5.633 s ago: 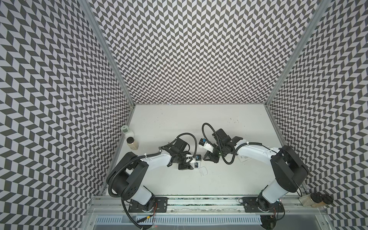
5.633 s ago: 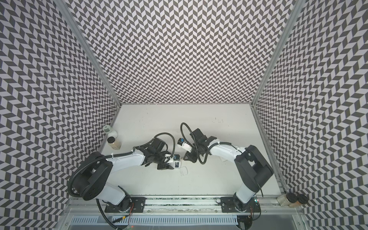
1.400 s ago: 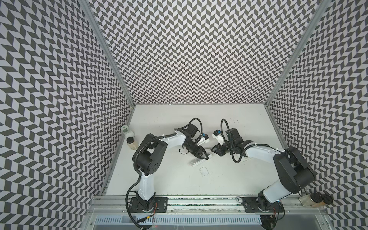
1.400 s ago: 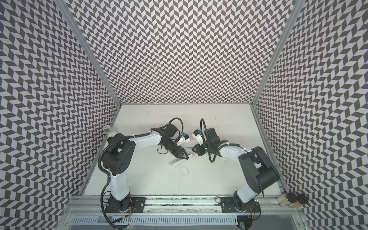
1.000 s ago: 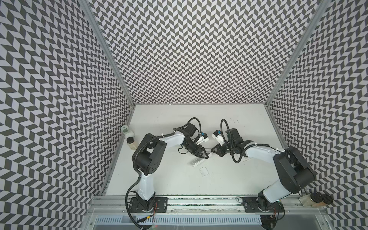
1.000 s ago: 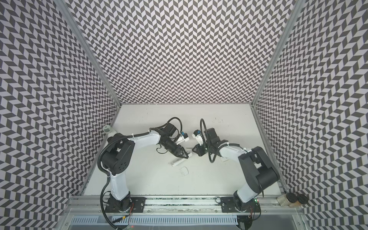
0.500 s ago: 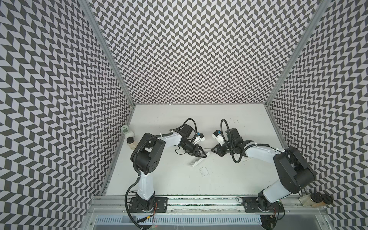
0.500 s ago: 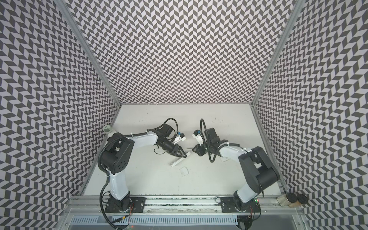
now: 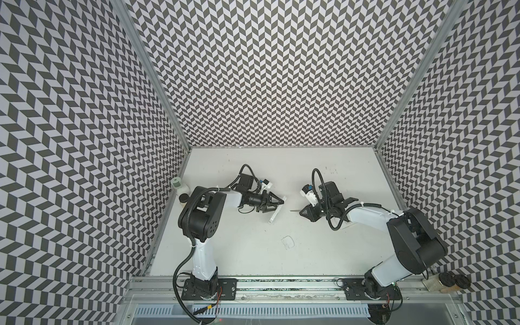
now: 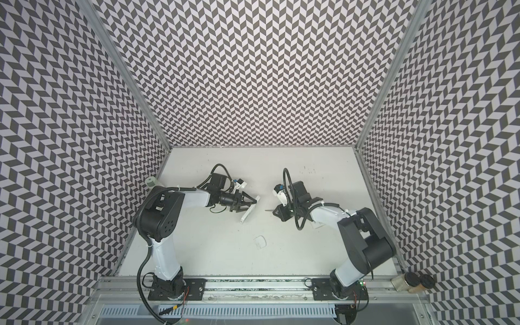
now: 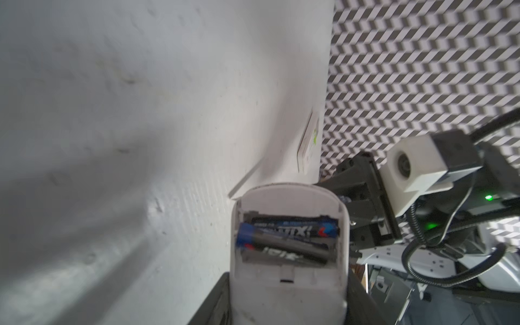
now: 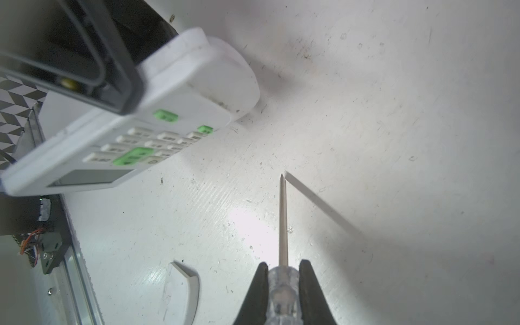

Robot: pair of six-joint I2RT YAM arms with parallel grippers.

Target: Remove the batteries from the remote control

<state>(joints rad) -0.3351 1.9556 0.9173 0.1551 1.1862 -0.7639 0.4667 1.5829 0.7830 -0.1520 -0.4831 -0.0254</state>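
The battery cover (image 9: 287,242) is found removed. It lies flat on the table (image 9: 323,261), between the centre and the edge where the arms are mounted. The remote control (image 9: 275,214) is held tilted, left of the table's centre, by the left gripper (image 9: 277,206), whose jaws are closed across its body. Whether its lower end touches the table cannot be determined.

Two black batteries (image 11: 284,239) are seen seated in the open compartment; the nearer one appears slightly askew. None is observed out on the table.

The right gripper (image 9: 305,218) is noted with jaws clamped on the clear handle of a screwdriver (image 12: 282,219). Its tip is pointed toward the remote control but is not touching it.

The step in hand is judged to be prying. The compartment, which is faced away from the tip, would need to be presented to it. The tip would then be set under a battery end and light leverage applied.
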